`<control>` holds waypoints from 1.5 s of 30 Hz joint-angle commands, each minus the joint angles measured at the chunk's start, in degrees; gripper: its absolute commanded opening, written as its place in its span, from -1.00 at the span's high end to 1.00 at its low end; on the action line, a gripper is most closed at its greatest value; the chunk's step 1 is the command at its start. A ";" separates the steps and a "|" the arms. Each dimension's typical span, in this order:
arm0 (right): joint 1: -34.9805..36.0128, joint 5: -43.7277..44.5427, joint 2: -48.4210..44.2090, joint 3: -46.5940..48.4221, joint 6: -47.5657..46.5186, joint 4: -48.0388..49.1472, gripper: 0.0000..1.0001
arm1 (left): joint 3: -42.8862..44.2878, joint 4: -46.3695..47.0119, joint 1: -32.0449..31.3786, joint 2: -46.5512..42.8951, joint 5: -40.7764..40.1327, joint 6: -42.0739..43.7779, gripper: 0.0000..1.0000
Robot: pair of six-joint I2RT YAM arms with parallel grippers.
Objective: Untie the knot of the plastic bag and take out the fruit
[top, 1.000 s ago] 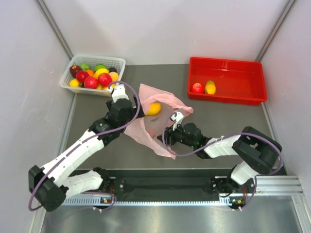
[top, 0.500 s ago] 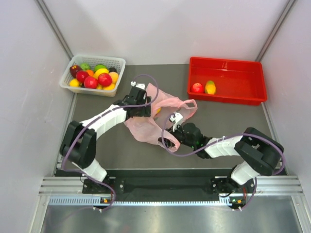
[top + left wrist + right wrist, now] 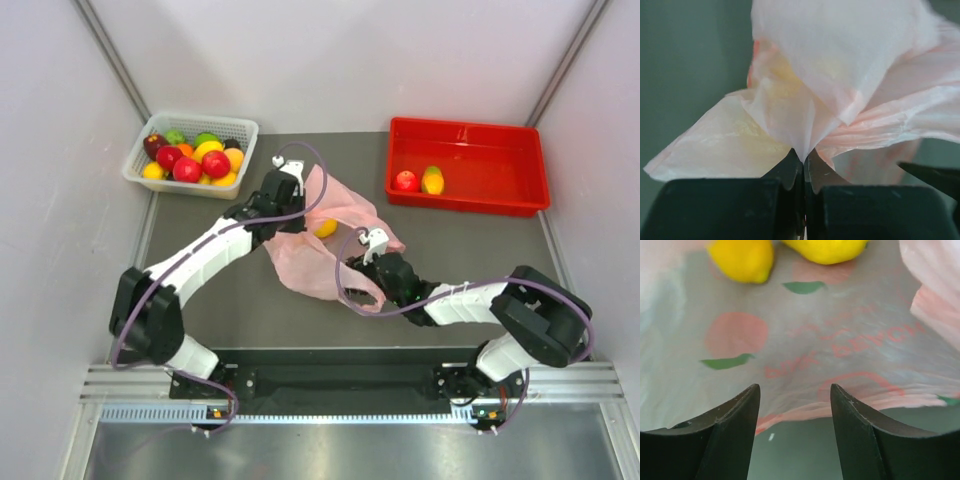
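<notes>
With jaws of the left gripper (image 3: pixel 803 165) pinched shut on the plastic bag (image 3: pixel 840 65), right gripper (image 3: pixel 795 405) half open and empty, a hard pull could tear the film.

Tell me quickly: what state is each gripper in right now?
Left gripper: closed, pinching a fold of the plastic bag.
Right gripper: open, jaws apart at the bag's edge, holding nothing.

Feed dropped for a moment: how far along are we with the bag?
Done: apple and mango lie in the red tray; no knot shows. In hand: left pincer is shut on the bag, right pincer open at its edge. Left: two yellow fruits to take out.
</notes>
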 commanded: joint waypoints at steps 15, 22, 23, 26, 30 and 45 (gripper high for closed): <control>-1.79 5.97 4.66 4.70 3.43 -0.18 -0.39 | -8.66 0.97 -7.79 -17.28 2.36 -2.75 1.00; -1.70 -1.85 3.34 4.97 0.98 2.20 -0.68 | -16.74 5.01 -7.71 -19.84 -1.78 -3.45 1.00; -1.52 -2.47 2.64 4.97 0.71 2.28 -0.74 | -17.45 5.28 -7.79 -19.84 -2.21 -3.54 1.00; -1.08 -2.13 1.59 5.14 -0.61 2.02 -0.82 | -20.17 7.13 -7.71 -19.32 -2.65 -3.71 1.00; -1.08 2.07 1.32 7.24 -3.07 -0.61 -0.92 | -23.43 9.50 -7.71 -18.53 -2.83 -4.06 1.00; -3.71 10.72 12.47 23.76 -14.59 -11.95 -0.99 | -22.82 12.84 -7.79 -17.12 -3.01 -3.63 1.00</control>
